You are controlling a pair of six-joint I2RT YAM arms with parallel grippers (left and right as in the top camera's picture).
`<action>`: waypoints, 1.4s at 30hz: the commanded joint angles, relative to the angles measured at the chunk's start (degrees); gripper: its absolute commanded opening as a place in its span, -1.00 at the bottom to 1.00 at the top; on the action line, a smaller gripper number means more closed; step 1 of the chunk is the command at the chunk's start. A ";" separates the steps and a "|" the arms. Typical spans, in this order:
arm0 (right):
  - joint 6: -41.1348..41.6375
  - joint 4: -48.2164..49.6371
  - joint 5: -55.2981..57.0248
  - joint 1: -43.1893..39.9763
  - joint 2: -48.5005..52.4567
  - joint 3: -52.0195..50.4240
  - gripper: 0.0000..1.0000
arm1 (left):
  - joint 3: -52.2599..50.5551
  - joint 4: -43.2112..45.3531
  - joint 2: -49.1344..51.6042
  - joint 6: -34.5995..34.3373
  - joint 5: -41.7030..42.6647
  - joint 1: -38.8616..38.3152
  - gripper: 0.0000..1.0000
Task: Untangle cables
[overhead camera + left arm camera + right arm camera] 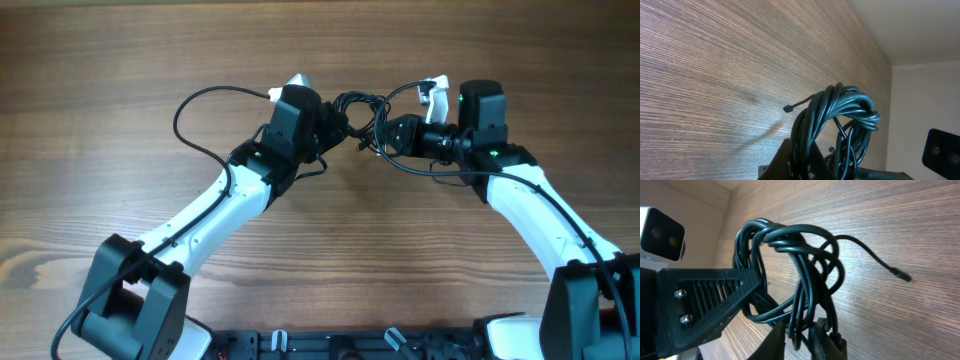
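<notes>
The cables are a knotted bundle of thin black cords held above the wooden table between both arms. My left gripper is shut on the bundle's left side; in the left wrist view several strands rise from between its fingers. My right gripper is shut on the bundle's right side; in the right wrist view the loops run down between its fingers. A loose plug end sticks out over the table. It also shows in the left wrist view.
A thicker black arm cable loops over the table at the far left. The wooden table runs all around. The left gripper's black finger shows close by in the right wrist view.
</notes>
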 commanded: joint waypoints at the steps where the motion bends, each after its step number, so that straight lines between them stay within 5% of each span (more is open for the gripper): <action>1: 0.26 0.42 1.20 0.17 1.07 0.13 -0.91 | 0.44 0.37 -0.52 -1.88 2.23 -0.26 -0.92; 8: 4.55 -4.94 2.54 -1.60 1.05 0.13 -0.91 | 0.42 0.33 -0.52 -5.95 -5.18 0.94 -0.92; 14: 13.38 -19.78 22.40 -6.38 1.05 0.13 -0.91 | 0.42 0.39 -0.52 -13.64 -8.81 3.96 -0.92; 18: 7.54 -16.04 16.74 -6.47 1.05 0.13 -0.91 | 0.42 0.33 -0.52 -13.35 -8.41 3.87 -0.92; 20: -4.35 -8.66 0.15 -6.47 1.05 0.13 -0.26 | 0.42 0.35 -0.52 -11.72 -7.67 3.61 -0.92; 21: -5.88 -5.73 -4.39 -6.36 1.05 0.13 0.25 | 0.42 0.35 -0.52 -10.25 -7.69 3.13 -0.92; 22: -6.16 -3.19 -5.11 -6.05 1.05 0.13 0.40 | 0.42 0.13 -0.52 -9.94 -7.69 2.38 -0.92; 29: -5.99 -1.70 8.76 0.33 1.05 0.13 0.32 | 0.42 -0.26 -0.52 -9.97 -11.80 -3.43 -0.92; 34: 2.34 -5.81 26.49 2.10 1.05 0.13 0.11 | 0.42 -0.31 -0.52 -9.97 -11.80 -4.66 -0.92; 42: 2.64 -6.16 27.80 2.10 1.05 0.13 0.13 | 0.42 -0.28 -0.52 -9.94 -10.27 -4.79 -0.92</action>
